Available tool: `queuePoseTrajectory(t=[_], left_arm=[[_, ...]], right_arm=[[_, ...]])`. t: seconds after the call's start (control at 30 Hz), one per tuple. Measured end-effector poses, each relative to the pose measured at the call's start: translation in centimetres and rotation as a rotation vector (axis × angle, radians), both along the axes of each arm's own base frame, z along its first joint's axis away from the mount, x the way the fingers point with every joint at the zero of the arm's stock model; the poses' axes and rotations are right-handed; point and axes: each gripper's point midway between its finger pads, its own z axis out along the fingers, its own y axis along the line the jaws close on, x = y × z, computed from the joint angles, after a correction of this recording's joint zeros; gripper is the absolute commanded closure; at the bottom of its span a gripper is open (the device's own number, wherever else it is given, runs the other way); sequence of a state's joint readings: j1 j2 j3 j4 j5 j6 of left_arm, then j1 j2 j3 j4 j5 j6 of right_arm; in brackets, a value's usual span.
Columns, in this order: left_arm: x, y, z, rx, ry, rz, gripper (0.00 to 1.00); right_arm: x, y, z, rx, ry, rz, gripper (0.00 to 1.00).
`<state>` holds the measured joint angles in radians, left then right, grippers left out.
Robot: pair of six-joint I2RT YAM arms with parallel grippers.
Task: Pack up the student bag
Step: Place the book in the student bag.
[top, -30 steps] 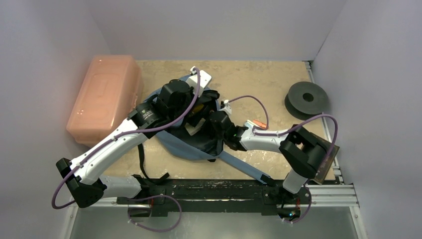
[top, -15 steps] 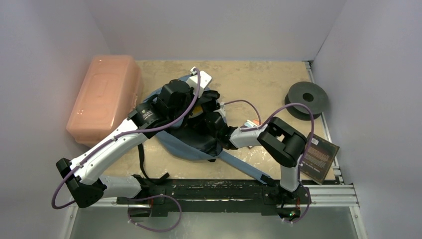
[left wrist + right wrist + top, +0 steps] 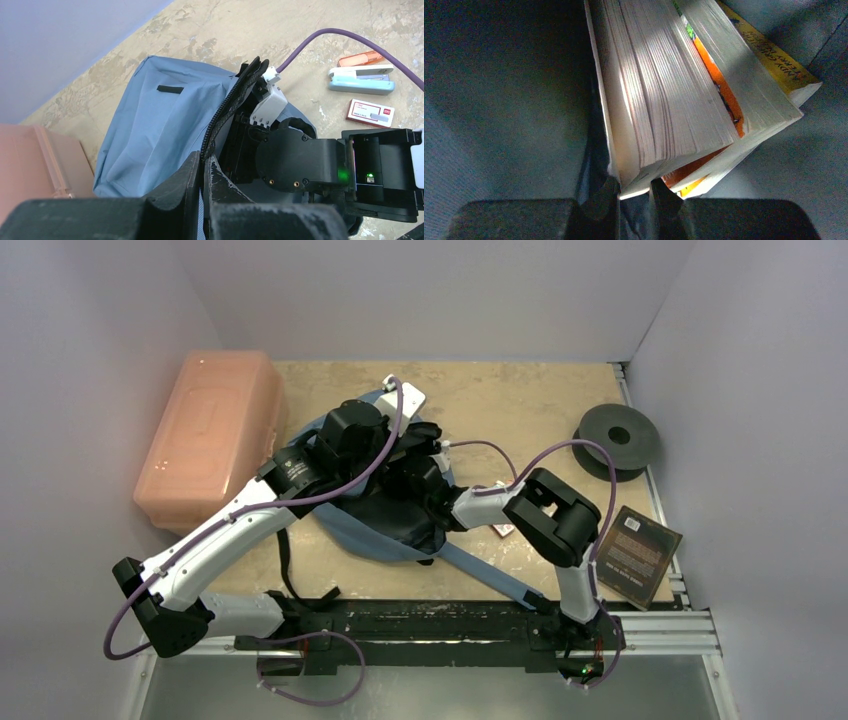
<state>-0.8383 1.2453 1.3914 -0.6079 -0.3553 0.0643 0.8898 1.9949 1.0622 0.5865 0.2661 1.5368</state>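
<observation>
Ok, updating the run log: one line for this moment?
left fingers: pinching student bag rim | right fingers: inside bag, at books | grip: unclear

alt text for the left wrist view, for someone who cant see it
The left gripper pinches the black zipper edge of a blue-grey backpack, holding it open while the right arm reaches inside. A light blue stapler and small red-and-white box lie on the table beyond.

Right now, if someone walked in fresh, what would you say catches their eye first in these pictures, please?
The left gripper pinches the zipper rim of the blue-grey student bag in the middle of the table, while the right gripper is inside the bag, against several paperbacks. The big salmon-pink box stands out at the far left.
</observation>
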Motion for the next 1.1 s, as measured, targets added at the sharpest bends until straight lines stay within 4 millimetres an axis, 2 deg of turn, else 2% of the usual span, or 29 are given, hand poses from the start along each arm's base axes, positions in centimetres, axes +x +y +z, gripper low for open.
queuePoseTrajectory(t=[0.47,0.5,0.53,0.63,0.7,0.73,0.77,0.87,0.93,1.1], left_arm=[[0.0,0.0,0.0,0.004,-0.001,-0.002,1.00],[0.0,0.0,-0.1,0.005,-0.001,-0.001,1.00],[0.0,0.0,-0.1,0.007,0.000,-0.002,1.00],[0.1,0.0,-0.3,0.008,-0.001,-0.002,1.00],[0.1,0.0,-0.4,0.010,0.000,-0.002,1.00],[0.1,0.0,-0.4,0.009,0.000,-0.002,1.00],[0.1,-0.1,-0.3,0.007,-0.004,-0.002,1.00],[0.2,0.1,-0.6,0.007,-0.009,0.005,1.00],[0.2,0.2,-1.2,0.013,-0.006,0.011,1.00],[0.1,0.3,-3.3,0.027,0.021,0.027,1.00]], right_arm=[[-1.2,0.4,-0.5,-0.001,-0.008,0.096,1.00],[-1.3,0.3,-0.5,-0.001,-0.008,0.103,0.96],[-1.3,0.4,-0.5,0.000,-0.010,0.108,0.86],[-1.3,0.3,-0.5,0.001,-0.010,0.126,0.37],[-1.4,0.3,-0.7,-0.003,-0.004,0.149,0.15],[-1.6,0.3,-0.7,-0.013,-0.004,0.171,0.07],[-2.1,0.0,-1.0,-0.046,0.000,0.201,0.02],[-4.3,-2.0,-1.6,-0.207,0.019,0.316,0.01],[-6.2,-4.1,-0.6,-0.298,-0.004,0.387,0.01],[-11.2,-10.9,3.4,-0.493,-0.198,0.520,0.01]])
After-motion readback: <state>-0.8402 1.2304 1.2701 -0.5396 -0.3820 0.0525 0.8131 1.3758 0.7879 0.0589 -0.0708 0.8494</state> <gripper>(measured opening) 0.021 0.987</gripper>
